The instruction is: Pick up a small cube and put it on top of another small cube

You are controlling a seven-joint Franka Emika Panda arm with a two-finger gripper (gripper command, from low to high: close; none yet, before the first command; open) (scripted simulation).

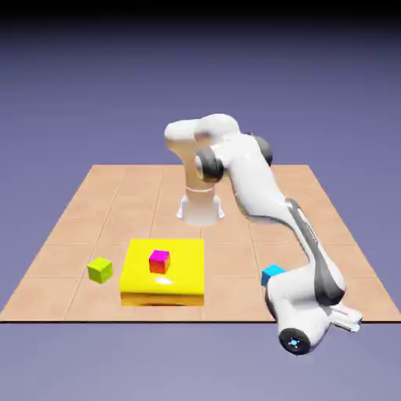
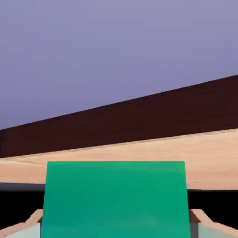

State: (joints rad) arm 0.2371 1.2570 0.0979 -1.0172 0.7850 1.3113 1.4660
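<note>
The small cube (image 2: 115,200), teal, fills the lower middle of the hand view. My gripper (image 2: 116,234) is shut on it, and pale fingertips (image 2: 207,229) show at its two lower corners. In the exterior view the white hand (image 1: 315,317) hangs low at the table's front edge on the exterior view's right, and it hides the teal cube. Another small cube (image 1: 99,269), lime yellow-green, sits on the table far off at the exterior view's left, beside the yellow block.
A large flat yellow block (image 1: 176,283) lies front and centre with a magenta-and-red cube (image 1: 160,261) on top. A sky-blue cube (image 1: 272,274) rests just beside my forearm. The table's front edge (image 1: 157,319) is close to the hand.
</note>
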